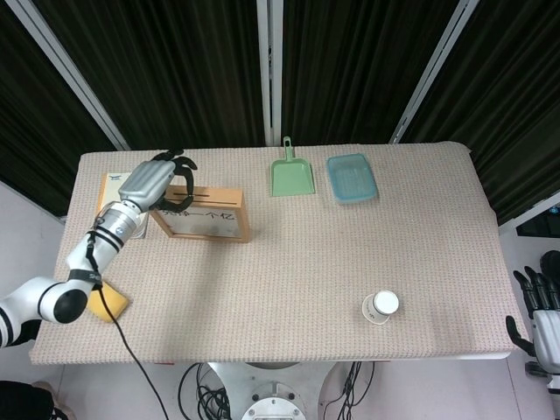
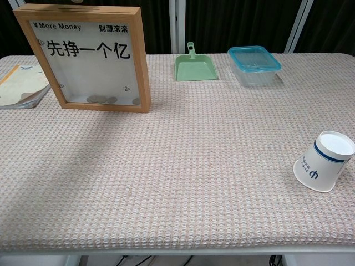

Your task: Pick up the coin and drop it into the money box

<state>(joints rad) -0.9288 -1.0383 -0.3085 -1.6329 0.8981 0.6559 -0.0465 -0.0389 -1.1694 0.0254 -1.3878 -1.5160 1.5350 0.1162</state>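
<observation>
Hovering left hand over top-left end of money box, fingers curled down toward the slot edge; whether a coin is pinched there, cannot tell, too small and hidden under the fingers. Judging the task late-stage: hand at the box top, so either about to drop or just dropped. No loose coin visible on the tabletop in either view. Chest view shows a few coins lying at the bottom behind the box glass, roughly three or four, exact count unclear.

Parked right hand off the tabletop's right edge, fingers apart, holding nothing.

Counts:
- one money box, upright, back left
- one green dustpan
- one blue-rimmed clear container, just beside the dustpan
- one paper cup, standing upside down, front right
- one booklet left of the box
- one yellow sponge near the left forearm

Left to do, by judgement: confirm release into the slot, withdraw.
</observation>
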